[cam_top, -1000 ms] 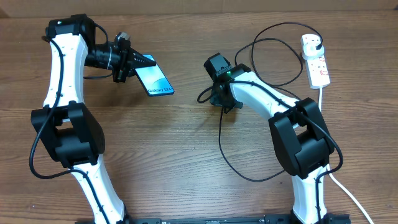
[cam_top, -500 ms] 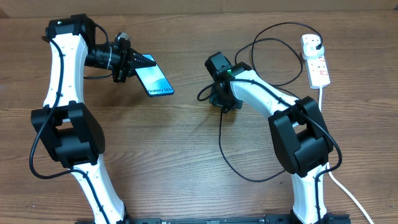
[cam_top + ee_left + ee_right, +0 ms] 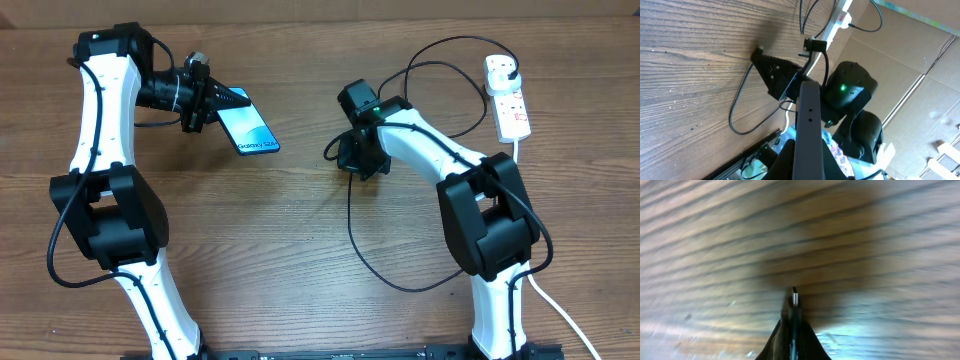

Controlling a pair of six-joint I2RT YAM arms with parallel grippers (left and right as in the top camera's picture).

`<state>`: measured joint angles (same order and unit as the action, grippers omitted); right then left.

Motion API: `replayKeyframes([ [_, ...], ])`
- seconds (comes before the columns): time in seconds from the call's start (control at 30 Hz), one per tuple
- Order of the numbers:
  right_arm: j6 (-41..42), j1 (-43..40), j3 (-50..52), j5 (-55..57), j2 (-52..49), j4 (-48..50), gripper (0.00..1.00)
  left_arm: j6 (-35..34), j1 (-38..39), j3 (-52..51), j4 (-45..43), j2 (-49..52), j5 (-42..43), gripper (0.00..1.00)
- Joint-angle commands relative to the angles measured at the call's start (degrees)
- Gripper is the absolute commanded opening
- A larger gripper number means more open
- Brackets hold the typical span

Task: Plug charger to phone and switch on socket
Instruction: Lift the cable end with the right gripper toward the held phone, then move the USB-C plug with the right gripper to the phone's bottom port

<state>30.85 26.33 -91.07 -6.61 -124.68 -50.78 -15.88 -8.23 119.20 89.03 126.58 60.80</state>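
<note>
Black charger tip [image 3: 794,299] pinched in right gripper [image 3: 357,160]
Left gripper [image 3: 222,101] clamps phone [image 3: 255,130] at ten o'clock; socket [image 3: 509,97] at two.

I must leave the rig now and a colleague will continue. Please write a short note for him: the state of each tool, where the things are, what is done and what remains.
Left tool: shut on the phone, gripping one short end; the screen is lit.
Right tool: shut on the charger, with the connector tip sticking out between its fingers, apart from the phone.
Socket: on the table, far right; the charger cable leads to it. Its switch state cannot be told.
Done: both things gripped.
Left: bring the tip to the phone's port, plug in, switch on the socket.
</note>
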Motion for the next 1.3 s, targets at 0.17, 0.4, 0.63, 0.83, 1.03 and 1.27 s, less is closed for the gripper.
replayKeyframes([
  [0.17, -17.99, -3.10, -1.05, -28.63, 12.79, 3.17, 0.04, 2.69, 0.11, 0.83, -1.81, -0.31, 1.62, 0.04],
  [0.4, -22.47, -5.73, -1.03, -50.75, 16.57, 2.34, 0.04, 11.13, 0.11, 0.83, -5.31, -0.31, 8.33, 0.04],
  [0.63, -28.39, -6.10, -0.98, -64.70, 16.57, -1.57, 0.04, 11.37, -0.07, 0.83, -14.40, -0.31, 12.85, 0.04],
  [0.83, -29.64, -5.07, -0.79, -67.49, 16.55, -3.37, 0.04, 6.38, -0.04, 0.83, -22.49, -0.31, 16.63, 0.05],
  [1.03, -29.40, -4.02, -0.76, -68.52, 16.06, -2.80, 0.04, -0.09, -0.04, 0.83, -27.82, -0.31, 21.38, 0.04],
  [1.27, -21.92, -3.72, -0.76, -70.03, 14.16, 4.83, 0.04, -6.47, 0.00, 0.83, -27.80, -0.31, 21.38, 0.04],
])
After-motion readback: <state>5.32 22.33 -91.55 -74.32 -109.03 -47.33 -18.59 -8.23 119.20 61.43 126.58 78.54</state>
